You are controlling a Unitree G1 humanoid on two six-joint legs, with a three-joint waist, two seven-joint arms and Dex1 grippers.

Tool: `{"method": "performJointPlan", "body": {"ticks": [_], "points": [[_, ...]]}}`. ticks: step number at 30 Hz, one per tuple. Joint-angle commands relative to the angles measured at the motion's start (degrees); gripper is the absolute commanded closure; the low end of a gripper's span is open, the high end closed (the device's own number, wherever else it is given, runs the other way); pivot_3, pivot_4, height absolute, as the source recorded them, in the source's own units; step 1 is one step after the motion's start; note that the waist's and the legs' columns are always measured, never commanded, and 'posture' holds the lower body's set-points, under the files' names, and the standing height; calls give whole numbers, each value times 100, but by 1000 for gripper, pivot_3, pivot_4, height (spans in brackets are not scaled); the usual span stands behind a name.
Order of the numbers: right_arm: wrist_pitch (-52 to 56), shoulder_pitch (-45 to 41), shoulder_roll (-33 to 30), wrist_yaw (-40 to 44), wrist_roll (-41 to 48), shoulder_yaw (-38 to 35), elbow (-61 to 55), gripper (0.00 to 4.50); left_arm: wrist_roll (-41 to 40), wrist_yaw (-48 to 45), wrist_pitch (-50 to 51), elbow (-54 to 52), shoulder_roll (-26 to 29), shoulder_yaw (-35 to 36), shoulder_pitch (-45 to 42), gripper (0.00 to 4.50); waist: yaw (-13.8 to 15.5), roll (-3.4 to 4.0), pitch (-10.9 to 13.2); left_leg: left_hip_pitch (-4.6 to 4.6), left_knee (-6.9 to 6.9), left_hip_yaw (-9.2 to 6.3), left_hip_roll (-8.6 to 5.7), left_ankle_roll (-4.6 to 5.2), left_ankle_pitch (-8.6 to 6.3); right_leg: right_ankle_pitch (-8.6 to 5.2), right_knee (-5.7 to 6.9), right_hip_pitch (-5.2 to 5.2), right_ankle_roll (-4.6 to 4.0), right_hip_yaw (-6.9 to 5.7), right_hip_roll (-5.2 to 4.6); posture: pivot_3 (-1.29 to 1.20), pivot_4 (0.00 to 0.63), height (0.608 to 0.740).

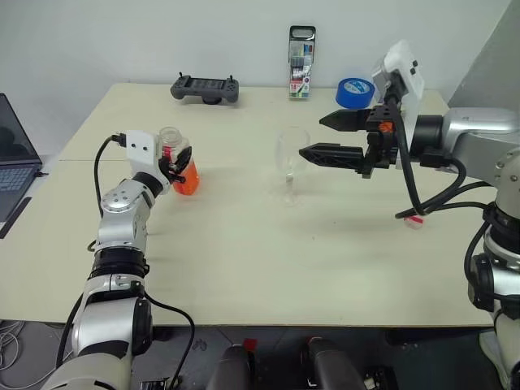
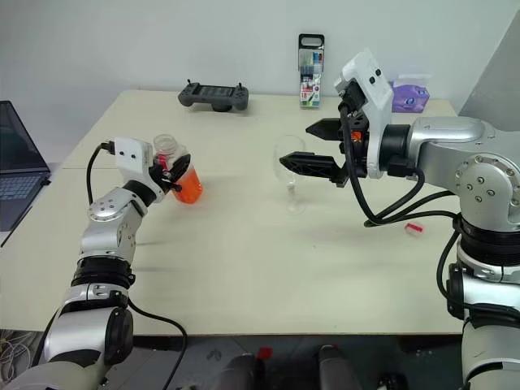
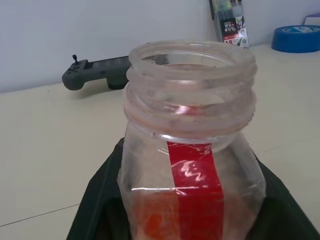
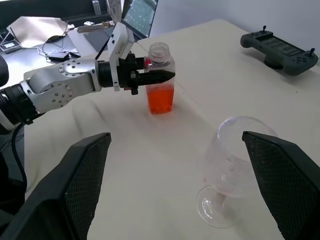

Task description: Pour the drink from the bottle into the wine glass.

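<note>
The bottle [image 1: 170, 140] stands upright on the table's left side, uncapped, with a red strip down its neck [image 3: 192, 172]. The orange drink [image 1: 188, 181] fills its lower part. My left gripper [image 1: 182, 167] is shut on the bottle, one black finger on each side of its body [image 4: 161, 75]. The clear wine glass [image 1: 290, 154] stands upright near the table's middle and looks empty [image 4: 234, 150]. My right gripper [image 1: 322, 136] hovers open just to the right of the glass bowl, its fingers pointing at it and apart from it.
A game controller [image 1: 205, 88], an upright pen case [image 1: 301, 63] and a blue tape roll [image 1: 354, 92] line the far edge. A laptop [image 1: 12, 154] sits off the left side. A small red-and-white piece [image 1: 414, 221] lies at the right.
</note>
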Motion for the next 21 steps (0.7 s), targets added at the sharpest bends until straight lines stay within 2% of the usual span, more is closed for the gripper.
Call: {"method": "performJointPlan", "body": {"ticks": [1,5,8,10,14,21], "points": [[-656,387,2,-132,-115,-548,-276,0,26,-106,-171,-16,115,22,-195,2672,1,-3,-1,-1,0,-2,0,0,0,0,-1,1,0,0,0,0,150,740],[-1885,1494,191,-148,-322,-1274,-631,0,152,-408,-259,-266,161,-217,-595,2673,15,-15,5,-4,1,1,-2,0,0,0,0,-1,1,-2,1,0,150,740],[-2131,2738,409,-291,-60,-2078,-1040,0,525,-624,-498,-441,84,-698,-1286,2676,112,-33,13,-19,9,-4,-6,-1,1,0,-4,3,2,-14,5,0,150,740],[-2331,3271,536,-578,-190,-2228,-1317,0,804,-682,-744,-344,60,-967,-1616,2677,171,-36,15,-24,11,-10,-12,-1,1,0,-6,7,3,-30,10,0,150,740],[-2711,3907,857,-1139,-450,-1953,-2024,0,1265,-673,-1394,163,-10,-1332,-2124,2679,94,-28,13,-4,5,13,-27,0,1,-1,1,4,6,8,3,0,150,740],[-3595,4851,1311,-1590,-1449,-708,-2643,0,2211,-361,-2748,1111,-105,-2046,-2808,2680,-52,-26,14,11,-3,23,-26,1,1,0,4,3,13,22,21,0,150,740]]}}
